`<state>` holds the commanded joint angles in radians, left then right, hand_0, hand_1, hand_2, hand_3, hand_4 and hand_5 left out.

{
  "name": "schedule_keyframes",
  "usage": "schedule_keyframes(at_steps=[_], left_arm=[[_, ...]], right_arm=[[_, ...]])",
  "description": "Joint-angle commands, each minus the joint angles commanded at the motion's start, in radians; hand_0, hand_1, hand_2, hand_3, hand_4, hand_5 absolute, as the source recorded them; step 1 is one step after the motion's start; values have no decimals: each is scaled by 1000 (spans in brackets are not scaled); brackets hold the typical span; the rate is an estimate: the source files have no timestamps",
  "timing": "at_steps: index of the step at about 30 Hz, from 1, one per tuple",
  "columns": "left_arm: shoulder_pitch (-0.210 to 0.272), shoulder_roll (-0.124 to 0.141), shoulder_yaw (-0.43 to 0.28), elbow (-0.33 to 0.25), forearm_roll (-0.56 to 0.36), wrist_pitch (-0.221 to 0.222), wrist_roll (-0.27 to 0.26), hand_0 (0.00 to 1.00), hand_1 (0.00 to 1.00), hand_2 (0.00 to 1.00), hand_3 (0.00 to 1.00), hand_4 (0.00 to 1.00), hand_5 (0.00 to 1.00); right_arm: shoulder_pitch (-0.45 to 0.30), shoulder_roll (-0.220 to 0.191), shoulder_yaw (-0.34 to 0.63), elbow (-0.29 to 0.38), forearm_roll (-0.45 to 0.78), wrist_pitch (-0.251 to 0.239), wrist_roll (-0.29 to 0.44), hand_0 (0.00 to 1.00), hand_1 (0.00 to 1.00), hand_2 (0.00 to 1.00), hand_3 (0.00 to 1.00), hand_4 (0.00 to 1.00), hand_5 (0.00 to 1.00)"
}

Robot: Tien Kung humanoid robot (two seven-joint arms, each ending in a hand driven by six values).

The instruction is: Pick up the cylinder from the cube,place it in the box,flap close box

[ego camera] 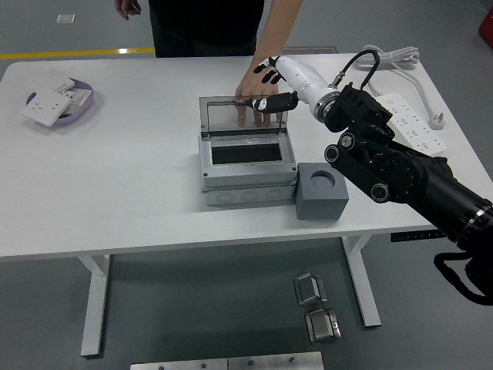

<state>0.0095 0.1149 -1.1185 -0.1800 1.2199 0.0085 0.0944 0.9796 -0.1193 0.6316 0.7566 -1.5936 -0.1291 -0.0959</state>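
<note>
The right hand [271,83] is hovering at upper centre, fingers spread and empty, thumb touching the box [246,158] lid's [245,116] top edge.

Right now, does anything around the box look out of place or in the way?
Yes: a person's hand rests at the raised clear lid of the box, just beside the robot's right hand, whose thumb touches the lid's top edge. The cube looks undisturbed.
</note>
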Motion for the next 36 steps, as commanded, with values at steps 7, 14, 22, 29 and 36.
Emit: schedule_keyframes(at_steps=[7,14,22,29,36], left_arm=[[-5,1,13,0,-8,-2,-5,599,623,603,610,667,292],[0,-1,6,0,-6,0,-4,599,622,602,609,668,292],[1,-2,1,0,-7,1,-8,599,622,602,610,668,290],[4,-5,-3,0,-10,1,-10,599,622,602,610,669,290],[9,-9,-6,0,-8,1,-9,599,621,602,610,670,291]], right_arm=[[-1,9,-80,-14,31,4,1,786,676,676,756,859,360],[-20,-41,-124,107,12,-1,-17,782,675,675,757,859,360],[-56,-96,-191,260,-12,-16,-35,779,673,673,756,856,360],[-94,-122,-207,344,-41,-20,-49,778,674,675,753,854,359],[-127,-124,-190,382,-95,-18,-69,775,684,686,759,849,362]])
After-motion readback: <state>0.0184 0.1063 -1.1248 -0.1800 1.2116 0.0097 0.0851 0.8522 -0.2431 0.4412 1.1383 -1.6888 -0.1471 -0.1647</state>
